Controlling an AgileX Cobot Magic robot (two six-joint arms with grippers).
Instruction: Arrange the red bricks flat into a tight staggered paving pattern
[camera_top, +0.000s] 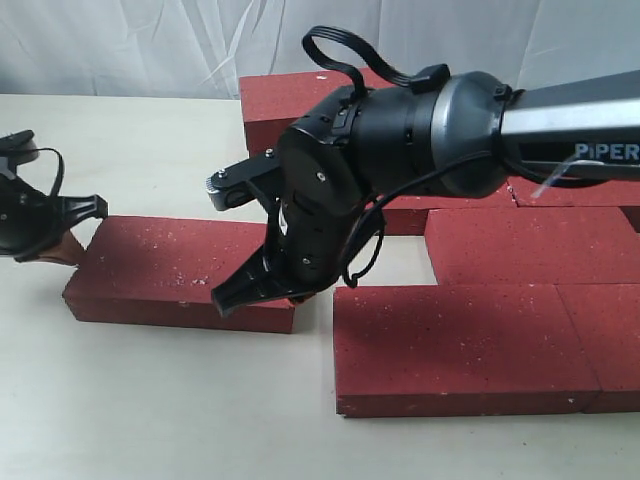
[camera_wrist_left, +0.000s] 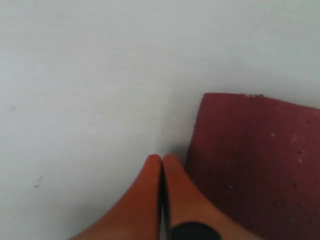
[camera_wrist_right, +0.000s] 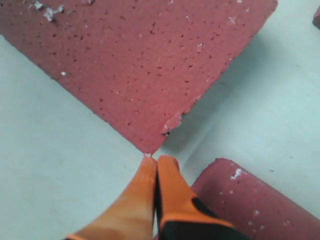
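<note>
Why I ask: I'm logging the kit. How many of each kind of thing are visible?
Red bricks: 7 at least partly visible; the arm may hide more.
Grippers: 2, the left gripper and the right gripper.
Total: 9

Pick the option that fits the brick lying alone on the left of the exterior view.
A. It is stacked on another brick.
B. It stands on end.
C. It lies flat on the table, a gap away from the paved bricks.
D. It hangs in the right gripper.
C: the lone brick lies flat on the table, and a strip of bare table shows between it and the paved bricks.
</note>
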